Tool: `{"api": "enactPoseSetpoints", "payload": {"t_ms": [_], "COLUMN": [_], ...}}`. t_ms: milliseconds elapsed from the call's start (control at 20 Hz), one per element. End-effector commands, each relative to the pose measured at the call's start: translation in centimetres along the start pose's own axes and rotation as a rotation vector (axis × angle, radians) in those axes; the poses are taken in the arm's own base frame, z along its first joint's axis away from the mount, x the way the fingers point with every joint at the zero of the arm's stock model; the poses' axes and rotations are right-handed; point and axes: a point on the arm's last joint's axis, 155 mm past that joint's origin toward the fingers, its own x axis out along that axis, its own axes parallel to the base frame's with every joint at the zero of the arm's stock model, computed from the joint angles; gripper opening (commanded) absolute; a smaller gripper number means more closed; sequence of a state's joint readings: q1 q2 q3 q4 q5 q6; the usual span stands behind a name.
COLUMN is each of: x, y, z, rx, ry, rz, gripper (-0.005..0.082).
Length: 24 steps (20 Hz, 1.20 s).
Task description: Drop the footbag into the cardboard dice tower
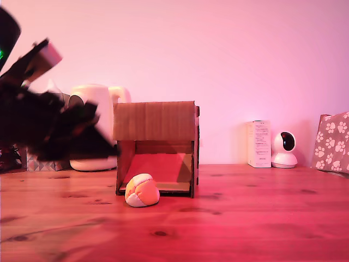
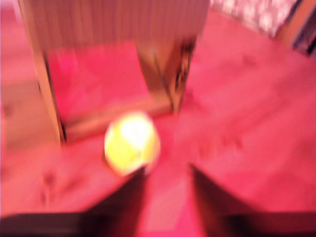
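Note:
The footbag (image 1: 142,190), orange, yellow and white, rests on the wooden table just in front of the cardboard dice tower (image 1: 156,123), at the left corner of its lower opening as the exterior view shows it. The tower's red sloped ramp shows inside the opening. My gripper (image 1: 92,134) hangs blurred at the exterior view's left, above the table and apart from the footbag. In the wrist view the footbag (image 2: 132,143) glows yellow before the tower (image 2: 113,59), and my gripper (image 2: 167,170) is open with nothing between its dark fingers (image 2: 131,190).
A white kettle (image 1: 98,103) stands behind the tower at the exterior view's left. A white carton (image 1: 259,143), a small white camera (image 1: 284,149) and a paw-print box (image 1: 332,142) stand at the back right. Bare wooden table (image 1: 245,218) lies in front.

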<state>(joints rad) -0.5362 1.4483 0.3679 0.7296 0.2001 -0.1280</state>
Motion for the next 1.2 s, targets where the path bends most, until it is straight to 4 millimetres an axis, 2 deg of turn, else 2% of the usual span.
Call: {"api": "enactPoseSetpoints", "payload": {"t_ms": [0, 550, 1050, 1100, 1150], "x": [0.8, 7.1, 9.8, 10.0, 10.2], "y": [0.1, 2.2, 3.4, 3.5, 3.6], "z": [-0.5, -1.8, -4.6, -4.9, -5.3], "rx": [-0.006, -0.02, -0.031, -0.033, -0.036], "ry": [0.02, 0.099, 0.185, 0.194, 0.21], "rz": [-0.001, 0.047, 0.072, 0.074, 0.075], "gripper": [0.0784, 0.0783, 0.0781, 0.0771, 0.0725]}}
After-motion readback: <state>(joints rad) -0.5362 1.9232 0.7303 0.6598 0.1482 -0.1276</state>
